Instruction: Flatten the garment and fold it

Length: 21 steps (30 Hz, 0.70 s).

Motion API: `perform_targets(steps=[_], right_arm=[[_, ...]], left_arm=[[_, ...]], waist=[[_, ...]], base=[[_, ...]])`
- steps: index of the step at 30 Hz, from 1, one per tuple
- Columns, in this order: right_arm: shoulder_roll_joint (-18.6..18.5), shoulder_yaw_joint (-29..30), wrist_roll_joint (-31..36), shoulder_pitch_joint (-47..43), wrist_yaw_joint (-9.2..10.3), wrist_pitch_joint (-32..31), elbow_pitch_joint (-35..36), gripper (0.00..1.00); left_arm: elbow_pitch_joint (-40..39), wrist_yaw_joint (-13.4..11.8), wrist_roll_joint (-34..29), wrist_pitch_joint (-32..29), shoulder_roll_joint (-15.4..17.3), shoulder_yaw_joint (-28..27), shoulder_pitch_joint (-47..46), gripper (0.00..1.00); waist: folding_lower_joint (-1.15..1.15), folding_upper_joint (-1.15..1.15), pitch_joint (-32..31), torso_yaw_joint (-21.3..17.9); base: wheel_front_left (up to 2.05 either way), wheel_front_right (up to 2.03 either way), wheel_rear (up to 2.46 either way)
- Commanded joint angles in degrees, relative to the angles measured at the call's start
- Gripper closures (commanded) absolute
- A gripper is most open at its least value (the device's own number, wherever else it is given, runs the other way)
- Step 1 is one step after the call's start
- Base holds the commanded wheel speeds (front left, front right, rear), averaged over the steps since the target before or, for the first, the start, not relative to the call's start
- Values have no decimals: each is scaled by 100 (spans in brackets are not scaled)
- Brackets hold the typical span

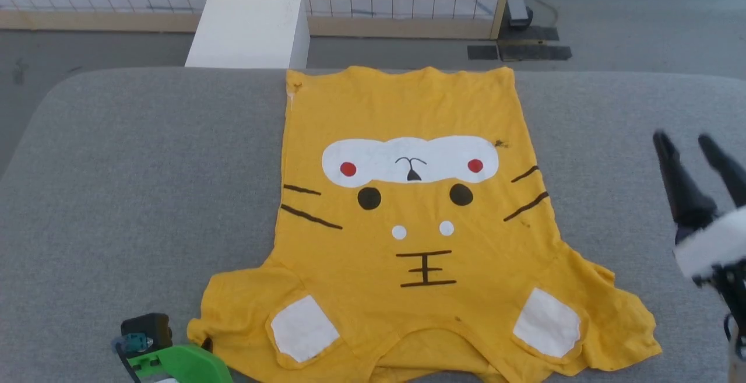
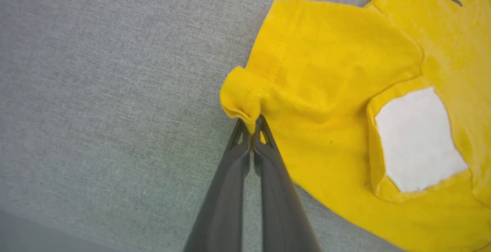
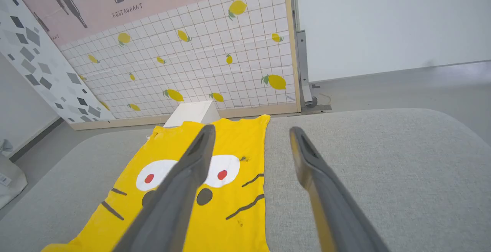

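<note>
At the near left sleeve, the left gripper [image 2: 255,123] is seen clenched on a bunched fold of the garment [image 1: 408,109]. Off to the right, clear of the cloth, the right gripper [image 1: 683,140] is held released and empty. The garment is spread face up on the grey table [image 1: 145,167], hem farthest away.
</note>
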<state>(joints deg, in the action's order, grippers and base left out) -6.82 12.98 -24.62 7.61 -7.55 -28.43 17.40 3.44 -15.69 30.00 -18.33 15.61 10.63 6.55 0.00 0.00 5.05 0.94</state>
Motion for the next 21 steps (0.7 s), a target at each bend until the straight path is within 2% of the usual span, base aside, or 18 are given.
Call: perform_targets(steps=[1,5,10,15,21], right_arm=[[17,-58,79,325,6,223,-170,0],[37,-110,272,1306,6,664,-821,0],[-80,-183,688,2750,6,724,-1859,0],[-314,-209,1165,4273,6,218,-3018,0],[-711,-470,1887,5645,6,-919,-4140,0]], left_arm=[[-57,-15,-20,80,-19,-14,-118,100],[-264,-14,-33,270,-91,-35,-340,100],[-653,-27,-45,468,-229,-15,-601,100],[-1085,7,-33,551,-435,162,-768,100],[-1559,-54,-19,559,-562,277,-680,100]], waist=[[0,0,294,106],[0,0,805,273],[0,0,1546,576],[0,0,2274,1000],[0,0,2936,1339]], base=[[0,0,0],[0,0,0],[0,0,0],[0,0,0],[0,0,0]])
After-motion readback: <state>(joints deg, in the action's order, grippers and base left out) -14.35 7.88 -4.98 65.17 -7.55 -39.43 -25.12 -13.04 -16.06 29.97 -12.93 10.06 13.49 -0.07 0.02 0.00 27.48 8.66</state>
